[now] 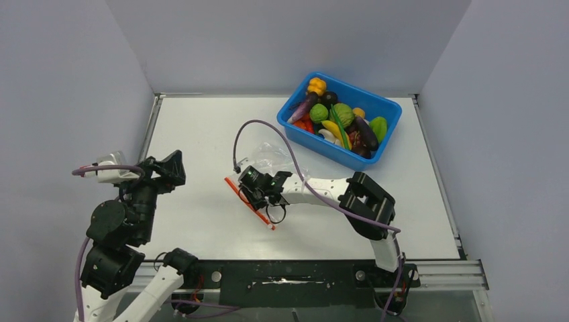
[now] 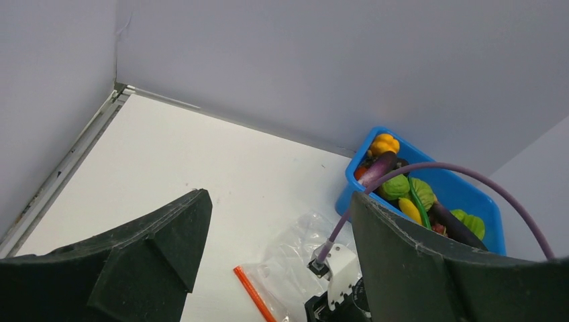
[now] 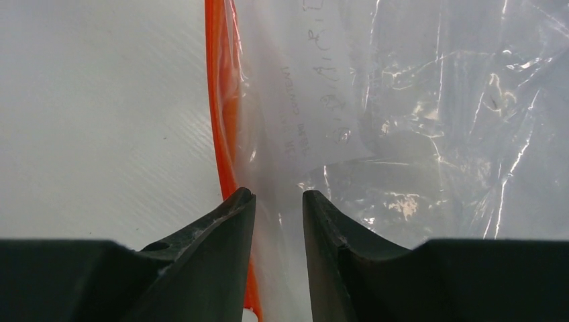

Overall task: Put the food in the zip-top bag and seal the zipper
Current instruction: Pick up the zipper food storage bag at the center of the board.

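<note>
Right claw down on the bag's mouth edge, left claw parked wide.

The right gripper (image 3: 278,200) has its jaws a narrow slit apart, straddling the clear film of the zip-top bag (image 3: 416,134) just beside the zipper (image 3: 218,100). There's still daylight between the pads, and whether they touch the plastic I cannot tell. The bag lies flat mid-table, with its orange strip along the left-near edge. Bare white table (image 1: 194,134) opens out beyond that strip, all the way to the left rail. The left gripper (image 2: 278,201) hangs above the left side, jaws spread fully, holding nothing, well apart from the bag. The food (image 1: 339,121) is all piled in the blue bin (image 1: 335,155) at the far right corner, near the bag's far edge. A purple cable (image 1: 262,124) arcs above the bag.
</note>
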Robot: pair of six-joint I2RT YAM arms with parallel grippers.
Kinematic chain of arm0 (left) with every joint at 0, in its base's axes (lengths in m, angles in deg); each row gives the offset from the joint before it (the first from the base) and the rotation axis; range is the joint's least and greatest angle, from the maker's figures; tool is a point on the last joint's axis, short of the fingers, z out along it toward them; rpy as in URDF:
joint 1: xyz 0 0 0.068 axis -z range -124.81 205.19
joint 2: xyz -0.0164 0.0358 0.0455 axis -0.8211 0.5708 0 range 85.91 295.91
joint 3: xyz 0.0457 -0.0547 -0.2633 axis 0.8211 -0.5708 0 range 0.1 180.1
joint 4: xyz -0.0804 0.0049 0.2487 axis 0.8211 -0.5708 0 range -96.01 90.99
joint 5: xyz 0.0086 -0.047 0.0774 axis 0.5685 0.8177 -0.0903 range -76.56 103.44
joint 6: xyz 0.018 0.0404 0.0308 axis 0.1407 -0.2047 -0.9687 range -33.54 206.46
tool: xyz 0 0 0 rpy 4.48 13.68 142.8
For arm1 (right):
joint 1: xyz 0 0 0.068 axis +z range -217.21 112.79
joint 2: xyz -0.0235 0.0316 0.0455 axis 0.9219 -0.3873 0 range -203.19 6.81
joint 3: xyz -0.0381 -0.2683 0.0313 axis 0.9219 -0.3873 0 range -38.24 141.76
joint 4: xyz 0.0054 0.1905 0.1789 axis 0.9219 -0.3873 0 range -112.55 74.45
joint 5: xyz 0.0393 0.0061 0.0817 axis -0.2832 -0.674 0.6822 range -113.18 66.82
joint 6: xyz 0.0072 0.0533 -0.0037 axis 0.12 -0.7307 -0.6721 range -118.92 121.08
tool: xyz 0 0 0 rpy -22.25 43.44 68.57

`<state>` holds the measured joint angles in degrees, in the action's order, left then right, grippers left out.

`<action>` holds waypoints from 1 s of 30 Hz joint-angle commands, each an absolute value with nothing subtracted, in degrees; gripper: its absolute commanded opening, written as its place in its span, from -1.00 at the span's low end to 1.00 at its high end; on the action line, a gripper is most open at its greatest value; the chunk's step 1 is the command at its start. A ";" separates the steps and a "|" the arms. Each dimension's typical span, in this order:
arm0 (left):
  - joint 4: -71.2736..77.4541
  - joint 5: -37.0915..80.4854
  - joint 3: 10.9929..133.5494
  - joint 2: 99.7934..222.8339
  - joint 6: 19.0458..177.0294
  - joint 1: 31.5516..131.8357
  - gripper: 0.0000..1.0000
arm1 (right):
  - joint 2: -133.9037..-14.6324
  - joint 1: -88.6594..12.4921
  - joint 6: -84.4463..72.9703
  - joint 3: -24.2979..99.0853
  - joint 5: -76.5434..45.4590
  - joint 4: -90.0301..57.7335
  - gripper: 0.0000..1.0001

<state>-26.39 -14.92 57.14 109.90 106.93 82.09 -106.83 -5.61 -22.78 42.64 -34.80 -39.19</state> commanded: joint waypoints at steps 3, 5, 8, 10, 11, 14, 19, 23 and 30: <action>-23.54 -13.79 54.83 109.27 107.02 81.91 0.51 | -107.73 -5.24 -21.44 44.44 -36.16 -38.96 -0.40; -24.19 -13.54 55.16 109.97 107.15 81.91 0.50 | -107.96 -5.47 -21.75 44.02 -36.59 -38.70 -0.51; -24.53 -13.02 54.72 110.34 107.39 81.92 0.48 | -107.30 -6.37 -22.38 43.41 -36.85 -38.49 -0.76; -24.27 -12.54 53.68 110.26 107.46 81.91 0.45 | -105.61 -7.11 -22.27 42.41 -37.04 -38.03 -0.90; -24.02 -12.32 53.04 110.25 107.46 81.91 0.45 | -104.42 -7.42 -22.12 41.53 -37.36 -37.46 -0.97; -23.35 -11.75 51.48 110.91 107.46 81.91 0.44 | -99.66 -9.45 -22.31 37.93 -37.61 -35.17 -1.00; -22.09 -7.91 49.94 113.98 109.68 81.91 0.43 | -91.82 -14.66 -25.27 33.14 -32.97 -32.53 -1.00; -22.00 -2.80 49.25 117.95 113.08 81.91 0.38 | -85.54 -16.73 -26.67 30.11 -31.78 -31.05 -1.00; -18.66 9.26 47.62 123.54 117.33 81.96 0.28 | -76.22 -18.58 -30.09 27.51 -29.88 -28.24 -1.00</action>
